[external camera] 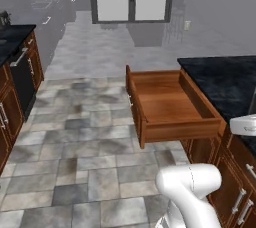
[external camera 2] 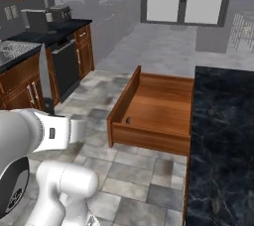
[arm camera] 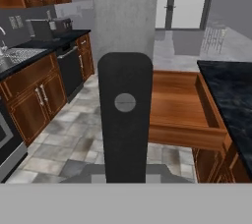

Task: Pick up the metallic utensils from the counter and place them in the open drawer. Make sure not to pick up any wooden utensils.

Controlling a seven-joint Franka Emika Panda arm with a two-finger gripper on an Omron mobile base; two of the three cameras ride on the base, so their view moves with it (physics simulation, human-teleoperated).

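1. I read the gripper (external camera 2: 48, 113) as clenched on the table knife (arm camera: 125, 120). In the hand view the dark handle rises right in front of the lens with the grey blade above it. In the right base view the knife stands roughly upright above the wrist. The fingers themselves are hidden behind the handle, so I cannot see how much of it they pinch.
2. The knife is off the counter (external camera: 225, 84) and hangs over the tiled floor, well short of the open drawer (external camera: 165, 103). The drawer juts out from the island, and a small dark object lies on its floor.
3. My main worry is a slip. The grip sits low on a long, smooth piece, so a quick swing could make the blade pivot in the jaws or slide out. From here it would land on the floor, not in the drawer.
4. The second risk is a clash. With the knife held upright and filling the hand view, I can barely judge clearance, and a low approach could knock the drawer's front panel or side wall.
5. The third is letting go too high or near an edge, so that the knife bounces or tips over the rim.
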